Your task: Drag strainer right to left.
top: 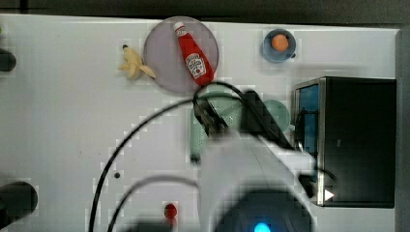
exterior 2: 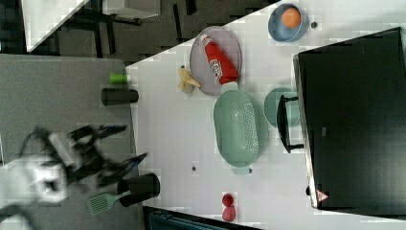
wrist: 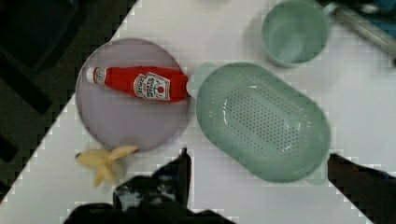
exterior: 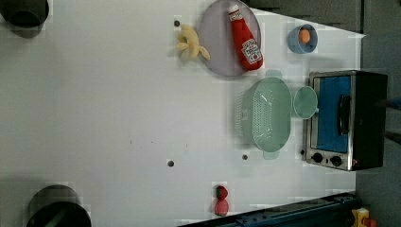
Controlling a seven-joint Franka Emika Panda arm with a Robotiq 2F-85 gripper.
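Note:
The strainer (exterior: 267, 116) is a pale mint-green oval colander dotted with holes. It sits upright on the white table beside the toaster oven, with the round green cup (exterior: 305, 101) between the two. In the top view my arm hangs over the strainer (top: 227, 108) and hides most of it; my gripper (top: 215, 123) is above it. In the wrist view the strainer (wrist: 264, 121) lies below my gripper (wrist: 258, 157), whose two dark fingers (wrist: 180, 170) stand wide apart, one off each side of its near rim. The gripper is open and holds nothing.
A lilac plate (exterior: 222, 52) with a ketchup bottle (exterior: 246, 40) touches the strainer's end, and a banana (exterior: 189, 42) lies beside it. A blue bowl (exterior: 302, 39) holds an orange ball. The toaster oven (exterior: 345, 120) blocks one side. A strawberry (exterior: 221, 201) lies near the table edge.

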